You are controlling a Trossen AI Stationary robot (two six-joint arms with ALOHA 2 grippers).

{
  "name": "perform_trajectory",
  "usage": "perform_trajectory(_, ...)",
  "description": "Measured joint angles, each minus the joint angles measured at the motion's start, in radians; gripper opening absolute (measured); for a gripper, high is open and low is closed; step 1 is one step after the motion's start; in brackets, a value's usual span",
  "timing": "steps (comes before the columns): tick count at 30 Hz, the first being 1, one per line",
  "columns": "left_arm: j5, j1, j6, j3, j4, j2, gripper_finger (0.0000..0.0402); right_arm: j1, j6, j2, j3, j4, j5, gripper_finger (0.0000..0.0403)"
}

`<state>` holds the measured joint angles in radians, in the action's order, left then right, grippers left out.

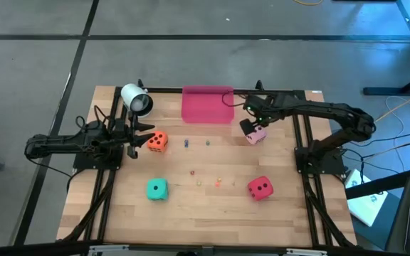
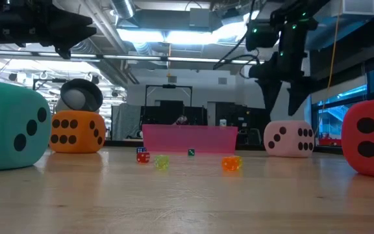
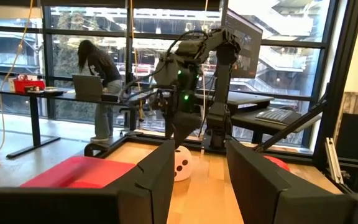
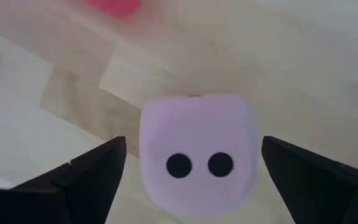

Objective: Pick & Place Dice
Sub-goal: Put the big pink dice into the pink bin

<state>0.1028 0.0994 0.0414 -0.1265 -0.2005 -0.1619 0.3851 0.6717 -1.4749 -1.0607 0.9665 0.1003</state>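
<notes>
Four big dice rest on the wooden table: orange [image 1: 158,141] at the left, teal [image 1: 156,189] near the front, red [image 1: 260,187] at the front right, pale pink [image 1: 257,134] at the far right. My right gripper [image 1: 248,127] hangs open just above the pink die [image 4: 196,148], fingers pointing down and standing wide on either side of it, apart from it. In the low view it [image 2: 284,97] hovers above that die [image 2: 289,138]. My left gripper [image 1: 145,134] waits at the left, level, beside the orange die, open with nothing between its fingers [image 3: 194,177].
A flat pink tray [image 1: 207,104] lies at the table's far edge. Tiny coloured dice [image 2: 162,161] are scattered mid-table. A white lamp-like object [image 1: 136,99] stands at the far left. A person stands at a desk in the room beyond.
</notes>
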Motion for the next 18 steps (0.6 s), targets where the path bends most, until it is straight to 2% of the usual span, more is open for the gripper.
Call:
perform_trajectory(7, 0.000, 0.000, 0.016, 0.000, 0.027, 0.000, 0.0143, -0.003, -0.025, -0.068, 0.000, 0.036, -0.007, 0.0376)
perform_trajectory(18, 0.000, 0.000, 0.024, 0.000, 0.026, 0.000, 0.0143, -0.003, -0.035, -0.075, -0.002, 0.047, -0.009, 0.0375)
